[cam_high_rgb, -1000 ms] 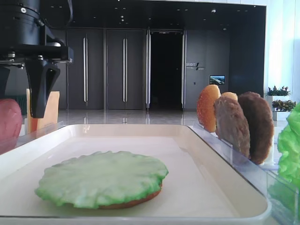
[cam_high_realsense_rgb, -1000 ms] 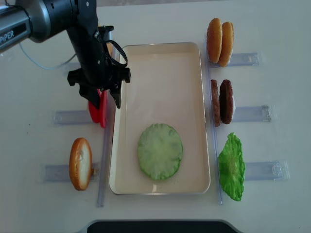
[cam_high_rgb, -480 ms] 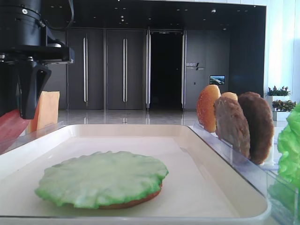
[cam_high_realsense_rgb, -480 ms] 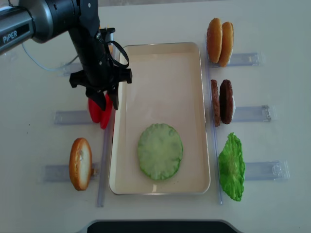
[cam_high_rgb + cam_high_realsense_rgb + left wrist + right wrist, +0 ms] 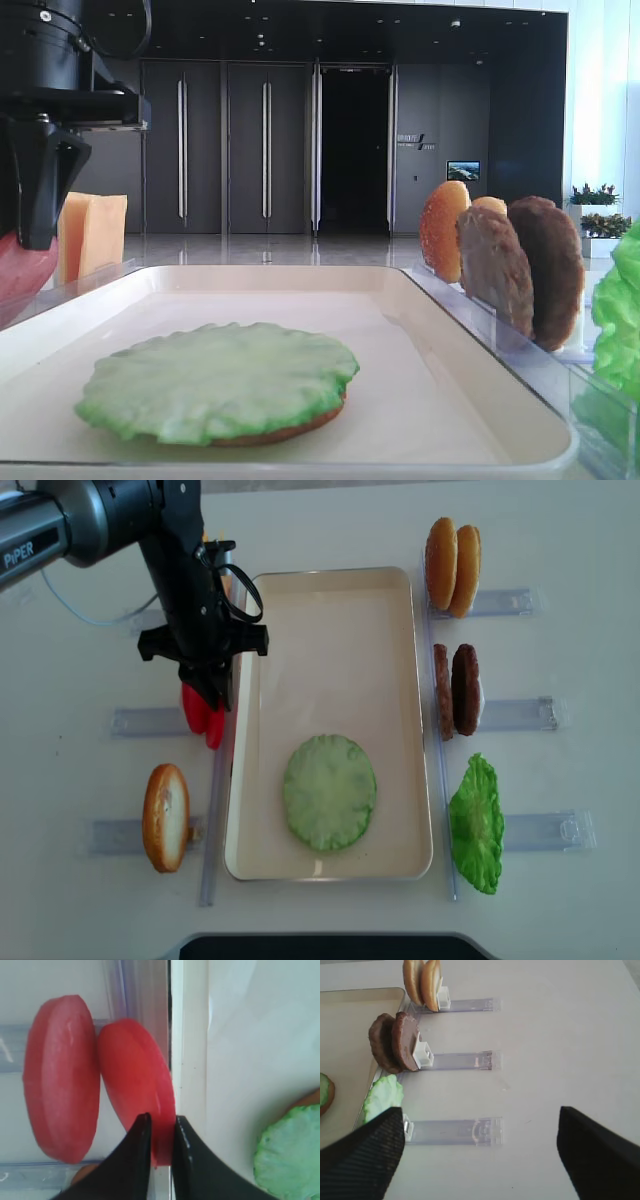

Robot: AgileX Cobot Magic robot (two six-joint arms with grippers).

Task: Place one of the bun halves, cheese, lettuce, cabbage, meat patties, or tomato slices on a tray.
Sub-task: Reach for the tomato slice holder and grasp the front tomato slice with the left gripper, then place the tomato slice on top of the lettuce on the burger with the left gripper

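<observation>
Two tomato slices [image 5: 60, 1075] stand on edge in a holder just left of the tray [image 5: 330, 610]. Left end effector [image 5: 159, 1132] pinches the inner slice [image 5: 135, 1085] near its rim. Risk: shallow grip may let it slip or pivot during lift.

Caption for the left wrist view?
Left tool pinching the tomato slice nearest the tray.

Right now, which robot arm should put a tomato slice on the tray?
The left. Its gripper is already pinched on the edge of a tomato slice standing right beside the tray. The right gripper hangs open over bare table on the far side, holding nothing.
</observation>
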